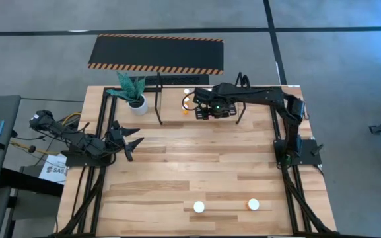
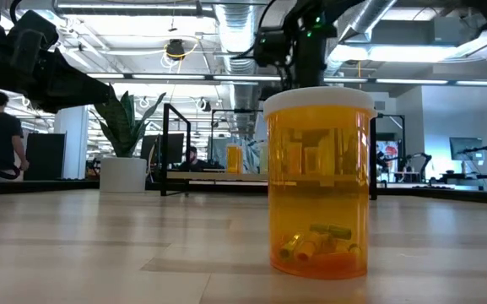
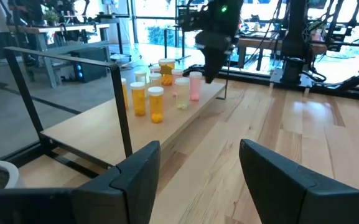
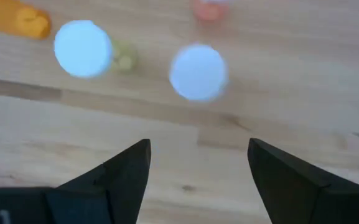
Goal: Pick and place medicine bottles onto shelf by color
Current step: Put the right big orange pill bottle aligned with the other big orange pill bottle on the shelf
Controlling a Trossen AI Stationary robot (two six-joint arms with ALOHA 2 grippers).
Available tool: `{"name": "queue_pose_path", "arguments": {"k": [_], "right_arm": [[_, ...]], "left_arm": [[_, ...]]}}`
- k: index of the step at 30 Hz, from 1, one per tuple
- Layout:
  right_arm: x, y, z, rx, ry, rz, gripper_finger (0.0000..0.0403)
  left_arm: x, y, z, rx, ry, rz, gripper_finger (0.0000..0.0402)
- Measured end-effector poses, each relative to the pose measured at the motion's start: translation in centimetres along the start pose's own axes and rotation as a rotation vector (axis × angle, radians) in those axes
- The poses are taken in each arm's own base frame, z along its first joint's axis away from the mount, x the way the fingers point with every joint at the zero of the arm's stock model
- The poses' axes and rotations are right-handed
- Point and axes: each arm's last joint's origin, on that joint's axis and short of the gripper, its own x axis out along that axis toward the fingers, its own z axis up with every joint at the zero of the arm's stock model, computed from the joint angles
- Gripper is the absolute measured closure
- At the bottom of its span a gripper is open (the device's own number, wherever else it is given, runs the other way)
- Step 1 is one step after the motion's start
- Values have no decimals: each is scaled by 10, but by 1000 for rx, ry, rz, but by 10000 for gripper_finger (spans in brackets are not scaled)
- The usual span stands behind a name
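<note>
- Nearest the table's front edge stand two medicine bottles, seen from above as white caps: one (image 1: 199,207) near the middle and one (image 1: 253,204) to its right, well apart.
- In the low view one of them fills the frame: a clear orange bottle (image 2: 318,181) with a white cap, upright on the wooden table (image 1: 197,165), with a few small yellow-green capsules (image 2: 319,239) lying at its bottom. No label or writing shows on it.
- The left gripper (image 1: 129,142) hangs at the table's left side, about midway back, its two dark fingers (image 3: 135,168) standing apart around nothing.
- Beside the table's left edge lies a white sheet (image 1: 53,169) with dark print starting "SA"; the rest cannot be read.
- At the far left of the table stands a white plant pot (image 1: 137,102) holding a green spiky plant.
- The shelf (image 3: 98,121), a black thin-tube frame over a light wooden board, runs along the far edge.
- On the board stands a cluster of bottles (image 3: 157,93): orange ones with white caps, a pale pink one (image 3: 195,86) at the right end, and a wider amber one behind.
- The right gripper (image 1: 207,109) hovers over the shelf just above that cluster, fingers (image 4: 126,171) spread and empty, with two white caps (image 4: 198,71) below it.
- Beyond the table, a black hazard-striped mat (image 1: 156,54) lies on the floor.
</note>
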Motion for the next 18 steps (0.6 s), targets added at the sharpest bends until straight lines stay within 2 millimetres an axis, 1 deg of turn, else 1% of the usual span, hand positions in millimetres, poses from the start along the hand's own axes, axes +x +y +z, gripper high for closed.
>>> {"name": "queue_pose_path", "arguments": {"k": [3, 5, 8, 10, 13, 18], "right_arm": [[-13, -2, -10, 36, 11, -6, 112], [-22, -8, -16, 68, 12, -5, 114], [-32, -20, -32, 112, 16, 10, 120], [-38, -30, -47, 148, 20, 13, 123], [-41, -47, -76, 215, 33, 2, 126], [-39, -68, -128, 353, 64, -28, 127]], "left_arm": [[0, 0, 0, 0, 0, 0, 193], [0, 0, 0, 0, 0, 0, 193], [0, 0, 0, 0, 0, 0, 193], [0, 0, 0, 0, 0, 0, 193], [0, 0, 0, 0, 0, 0, 193], [0, 0, 0, 0, 0, 0, 193]]}}
